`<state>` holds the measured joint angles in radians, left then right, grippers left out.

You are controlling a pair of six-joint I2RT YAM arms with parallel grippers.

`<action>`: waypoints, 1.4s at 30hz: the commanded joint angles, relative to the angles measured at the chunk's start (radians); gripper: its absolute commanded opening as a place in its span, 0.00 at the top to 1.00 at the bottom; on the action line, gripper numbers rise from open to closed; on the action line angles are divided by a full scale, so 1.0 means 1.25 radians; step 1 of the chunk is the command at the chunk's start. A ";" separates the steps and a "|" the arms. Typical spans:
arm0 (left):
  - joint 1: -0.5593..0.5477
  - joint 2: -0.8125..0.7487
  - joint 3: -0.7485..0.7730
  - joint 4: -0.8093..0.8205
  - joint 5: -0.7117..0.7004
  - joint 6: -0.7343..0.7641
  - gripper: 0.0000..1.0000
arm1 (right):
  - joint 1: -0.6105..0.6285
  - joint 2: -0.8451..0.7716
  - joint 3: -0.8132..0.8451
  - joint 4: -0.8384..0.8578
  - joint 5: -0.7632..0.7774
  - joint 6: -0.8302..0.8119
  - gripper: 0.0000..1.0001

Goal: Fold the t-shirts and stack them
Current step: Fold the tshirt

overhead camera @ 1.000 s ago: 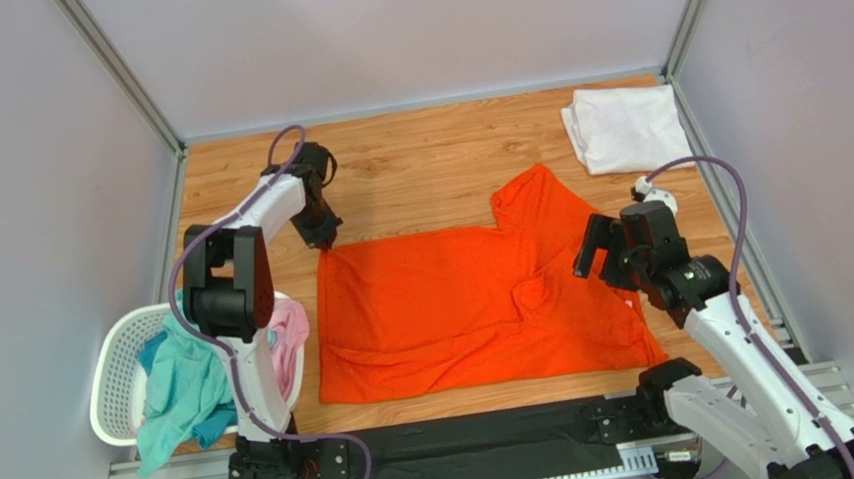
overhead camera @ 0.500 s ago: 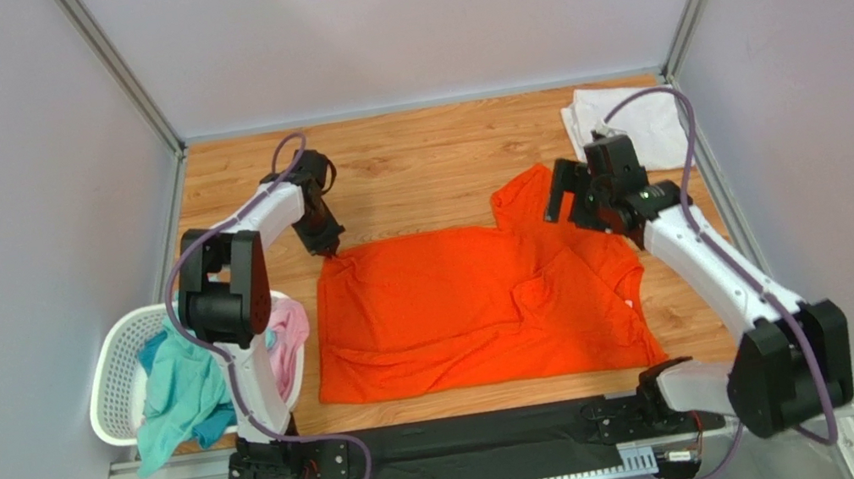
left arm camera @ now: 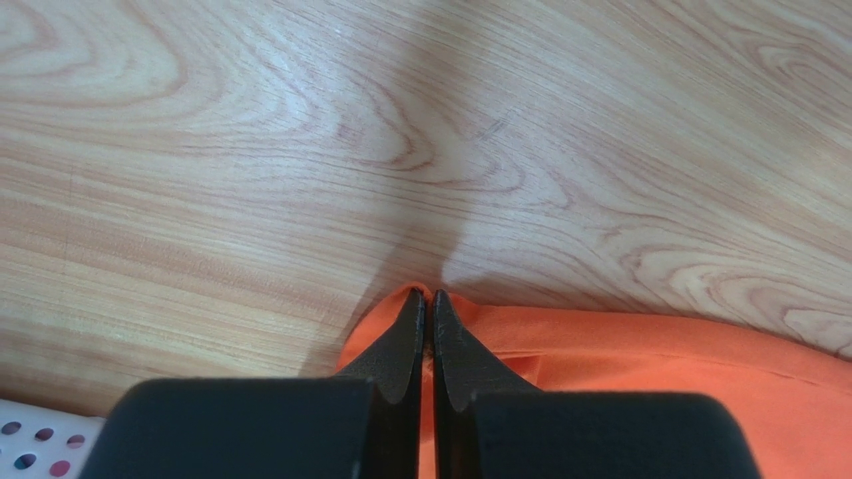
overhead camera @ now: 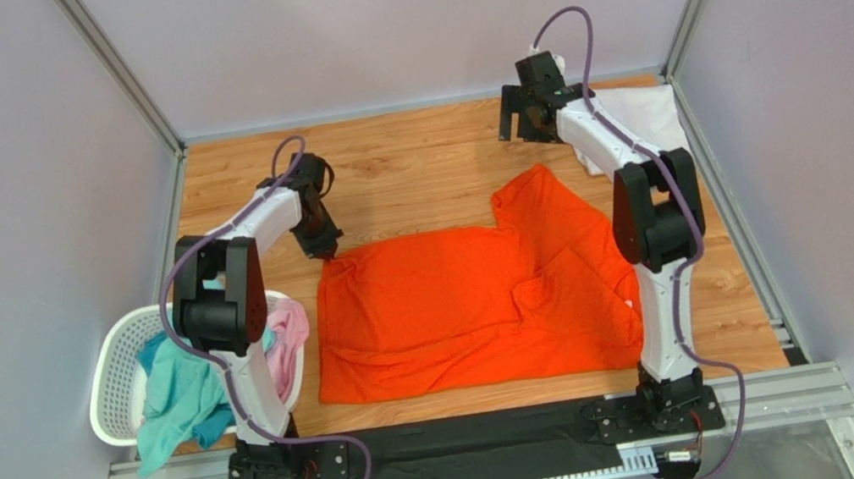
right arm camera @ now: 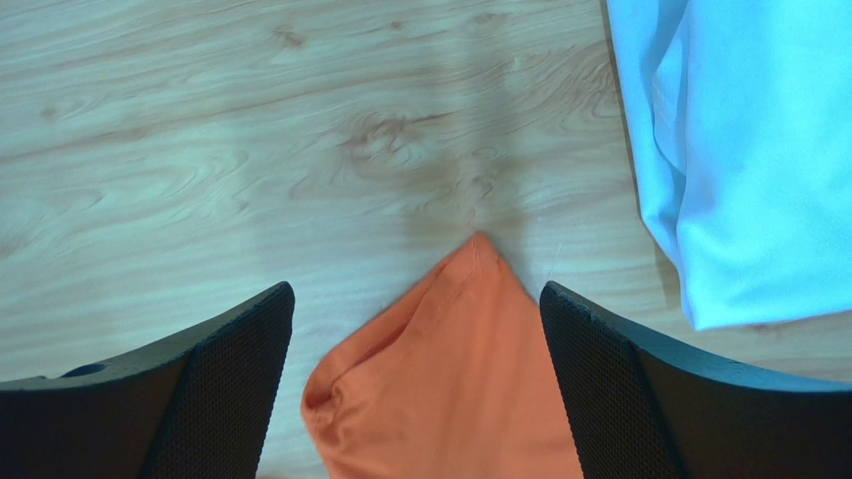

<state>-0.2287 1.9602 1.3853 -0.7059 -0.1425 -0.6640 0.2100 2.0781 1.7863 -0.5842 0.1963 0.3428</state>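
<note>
A bright orange t-shirt (overhead camera: 468,304) lies spread on the wooden table, one sleeve pointing to the far right. My left gripper (overhead camera: 324,246) is shut on its far left corner; the left wrist view shows the fingertips (left arm camera: 412,329) pinching orange cloth (left arm camera: 650,369). My right gripper (overhead camera: 529,121) is open and empty, raised over the far side. In the right wrist view the orange sleeve tip (right arm camera: 450,369) lies below, between the spread fingers (right arm camera: 240,369). A folded white t-shirt (overhead camera: 639,122) lies at the far right corner and also shows in the right wrist view (right arm camera: 750,150).
A white mesh basket (overhead camera: 113,379) stands at the near left with a teal shirt (overhead camera: 181,401) and a pink shirt (overhead camera: 286,333) hanging from it; its rim shows in the left wrist view (left arm camera: 30,439). Grey walls enclose the table on three sides.
My right arm has swung from the near right of the orange shirt up to the far side, over the sleeve tip. The left gripper has stayed at the shirt's far left corner.
</note>
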 commanded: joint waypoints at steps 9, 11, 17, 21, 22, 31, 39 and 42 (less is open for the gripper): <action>0.003 -0.040 -0.015 0.027 0.033 0.023 1.00 | -0.026 0.247 0.241 -0.116 0.028 -0.061 0.21; 0.003 -0.039 -0.016 0.027 0.028 0.022 1.00 | -0.027 0.251 0.229 -0.117 0.034 -0.058 0.23; 0.003 -0.038 -0.022 0.026 0.033 0.019 1.00 | -0.026 0.234 0.166 -0.128 0.031 -0.044 0.38; 0.003 -0.040 -0.023 0.027 0.033 0.019 1.00 | -0.026 0.219 0.128 -0.135 0.028 -0.029 0.57; 0.003 -0.042 -0.023 0.027 0.033 0.019 1.00 | -0.026 0.210 0.120 -0.136 0.030 -0.021 0.57; 0.003 -0.057 -0.027 0.027 0.044 0.017 1.00 | -0.024 0.181 0.074 -0.134 0.037 -0.012 0.89; 0.003 -0.106 -0.044 0.027 0.059 0.008 1.00 | -0.016 0.051 0.036 -0.096 -0.004 -0.018 1.00; 0.003 -0.129 -0.061 0.027 0.069 0.003 1.00 | -0.001 -0.021 -0.037 -0.063 -0.001 -0.021 1.00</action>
<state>-0.2287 1.8755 1.3262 -0.6750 -0.0845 -0.6514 0.1833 2.2234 1.7947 -0.7078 0.2066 0.3271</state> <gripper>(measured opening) 0.009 0.014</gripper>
